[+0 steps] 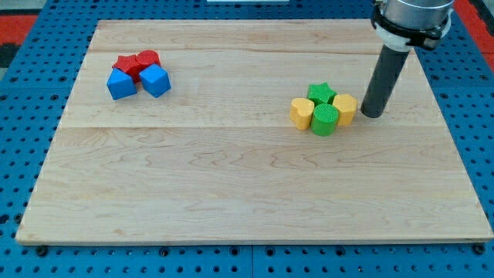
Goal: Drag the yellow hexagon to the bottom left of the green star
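Observation:
The green star [321, 93] lies right of the board's middle in a tight cluster. A yellow block [302, 113] touches it at its lower left, and a second yellow block [345, 108] sits at its lower right. I cannot tell for sure which of the two is the hexagon. A green cylinder [325, 120] sits just below the star, between the two yellow blocks. My tip [372, 115] stands just to the right of the right yellow block, close to it or touching it.
Two red blocks [136, 62] and two blue blocks [120, 84] [155, 79] are bunched at the upper left of the wooden board [231, 193]. The arm's body [413, 19] hangs over the top right corner.

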`<state>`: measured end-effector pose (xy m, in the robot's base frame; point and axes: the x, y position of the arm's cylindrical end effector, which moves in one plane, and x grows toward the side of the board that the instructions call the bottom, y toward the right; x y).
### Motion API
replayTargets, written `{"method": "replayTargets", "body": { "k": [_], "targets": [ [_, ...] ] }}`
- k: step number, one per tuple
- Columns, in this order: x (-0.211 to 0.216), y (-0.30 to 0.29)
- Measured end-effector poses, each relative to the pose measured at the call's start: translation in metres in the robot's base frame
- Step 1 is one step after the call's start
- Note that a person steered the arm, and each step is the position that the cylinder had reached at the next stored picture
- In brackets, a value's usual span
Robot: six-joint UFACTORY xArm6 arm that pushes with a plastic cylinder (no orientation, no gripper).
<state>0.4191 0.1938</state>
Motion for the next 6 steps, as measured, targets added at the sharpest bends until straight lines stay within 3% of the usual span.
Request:
{"method": "replayTargets", "body": {
  "k": [1, 2, 4, 5, 6],
  "targets": [
    [0.0, -0.001],
    [0.0, -0.076],
    [-0.056, -0.156],
    [-0.059, -0.169],
    [-0.063, -0.076]
  ]
}}
